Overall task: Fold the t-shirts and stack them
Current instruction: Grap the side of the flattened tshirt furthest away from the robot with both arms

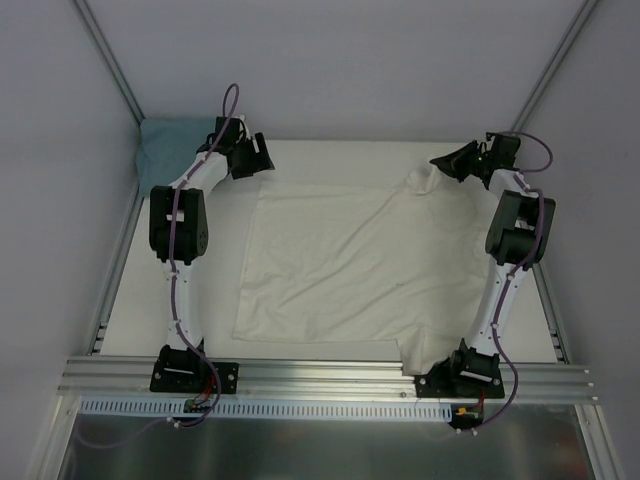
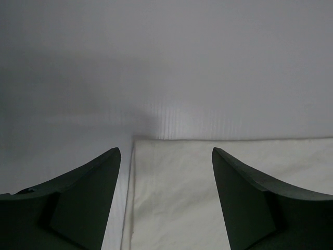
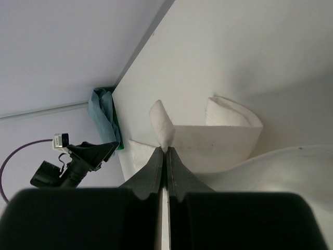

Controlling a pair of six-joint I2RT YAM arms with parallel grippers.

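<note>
the flat white table [image 1: 340,160] stretches out under both sets of jaws, bare on the far side of them up to the back wall.

the soft off-white cream t-shirt [image 1: 350,270] lies spread and wrinkled across it between the two arms. from my left wrist view its far corner sits just below the gap in the left jaws, with its side edge running down past the inner face of the left-hand finger. its other far corner is lifted off the table and drawn up into the right jaws.

the crumpled dusty teal-blue t-shirt [image 1: 170,145] is bunched in the far corner against the wall, behind the left jaws and well apart from the right ones; my right wrist view has it far out ahead, off to the left of the tips.

the dark left gripper [image 2: 166,152] hangs over the cream corner with its jaws wide apart and nothing between them.

the dark right gripper [image 3: 166,149] has its jaws pressed together, pinching a small peak of cream cloth at the very tips.
</note>
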